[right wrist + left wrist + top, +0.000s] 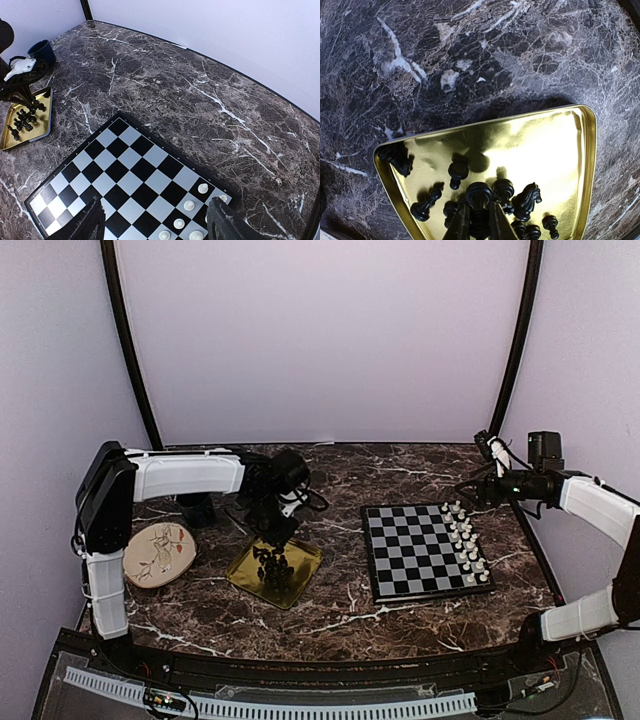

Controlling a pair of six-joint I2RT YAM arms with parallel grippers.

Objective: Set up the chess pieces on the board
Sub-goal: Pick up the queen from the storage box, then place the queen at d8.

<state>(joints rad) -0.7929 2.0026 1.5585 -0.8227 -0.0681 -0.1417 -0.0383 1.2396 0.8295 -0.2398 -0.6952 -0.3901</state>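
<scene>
While the left gripper (479,217) hangs over the gold tray (572,150), its two fingers are drawn in tight on one black piece (479,192). The piece's round head shows just above the fingertips. The other black chess pieces (526,196) sit loose in the tray, bunched under and around the fingers. Most are on their sides; one lies at the tray's corner. The tray sits left of the counter's centre, turned cornerwise to the near edge.

The board (415,550) lies flat on the right half of the counter, nearer the right edge than the left and slightly skewed to the near edge. White chess pieces (466,540) stand in two rows along the board side closest to the counter's right edge. The inner row is made up of pawns.

The right gripper (160,227) hovers above that same side of the board with its fingers (92,222) spread wide apart. The white rows show below and between them.

A round floral plate (158,553) lies near the left edge, just beside the tray and apart from it. A dark cup (41,50) stands behind the tray, toward the far-left corner.
</scene>
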